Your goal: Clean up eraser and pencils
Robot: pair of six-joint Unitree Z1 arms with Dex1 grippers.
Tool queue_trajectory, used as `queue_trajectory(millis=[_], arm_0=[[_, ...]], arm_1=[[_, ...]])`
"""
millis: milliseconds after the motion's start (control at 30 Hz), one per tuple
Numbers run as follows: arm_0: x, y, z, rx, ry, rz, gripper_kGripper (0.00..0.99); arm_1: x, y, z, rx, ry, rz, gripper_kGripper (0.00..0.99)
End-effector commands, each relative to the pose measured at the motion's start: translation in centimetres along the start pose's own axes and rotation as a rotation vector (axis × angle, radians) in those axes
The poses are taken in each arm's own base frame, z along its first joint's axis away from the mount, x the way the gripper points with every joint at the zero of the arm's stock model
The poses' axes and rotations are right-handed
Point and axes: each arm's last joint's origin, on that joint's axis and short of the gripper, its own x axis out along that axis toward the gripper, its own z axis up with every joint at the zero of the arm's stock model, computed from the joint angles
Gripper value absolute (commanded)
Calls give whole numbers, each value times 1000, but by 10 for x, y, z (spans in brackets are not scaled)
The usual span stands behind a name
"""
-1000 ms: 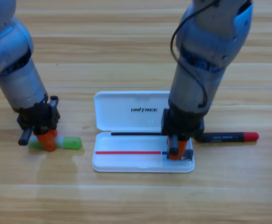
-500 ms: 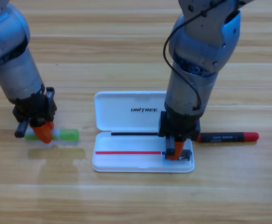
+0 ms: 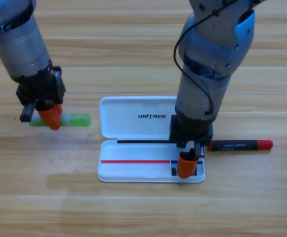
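My left gripper (image 3: 50,117) is shut on the green pencil (image 3: 77,120) and holds it level above the table, left of the white case (image 3: 133,173); the pencil's pale half is mostly hidden behind the jaws. My right gripper (image 3: 185,165) points down over the case's lower right compartment. Dark bits of the eraser (image 3: 174,171) show beside the jaw tip inside that compartment. I cannot tell whether the gripper touches it. The dark pencil with red ends (image 3: 239,145) lies on the table just right of the case, its left end behind the right gripper.
The white case lies open, its lid (image 3: 128,106) flat on the table behind the tray. The lifted green pencil throws a shadow (image 3: 69,180) on the wood to the case's left.
The left gripper has lifted the green pencil off the table and carried it up. The right gripper has sunk a little over the case's right compartment.
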Motion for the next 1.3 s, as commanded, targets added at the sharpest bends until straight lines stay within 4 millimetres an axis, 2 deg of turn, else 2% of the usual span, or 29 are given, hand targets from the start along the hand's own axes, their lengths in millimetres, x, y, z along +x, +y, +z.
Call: queue_trajectory(millis=[33,133,233,333,433,600,767,900,1067,1300], arm_0=[[-7,-11,23,21,11,-2,0],[-19,-17,40,31,-8,10,0],[-24,-25,58,44,-23,13,0],[-19,-32,77,55,-25,8,0],[-8,-38,94,63,-15,-10,0],[9,-45,114,63,1,-36,0],[29,-46,127,64,15,-67,0],[47,-43,137,63,27,-89,0],[58,-40,144,59,30,-103,0],[67,-40,147,50,38,-120,0]], arm_1=[[-72,43,-33,-22,-34,-23,793],[-108,68,-65,-43,-75,-44,793],[-120,80,-95,-69,-72,-54,795],[-108,64,-122,-38,-7,-42,795],[-83,37,-133,-11,51,-21,796],[-40,-3,-129,-15,74,-10,808],[-6,-33,-114,-35,97,-8,819],[14,-49,-103,-57,105,-24,819],[36,-65,-93,-67,119,-37,821],[53,-82,-93,-72,144,-48,818]])
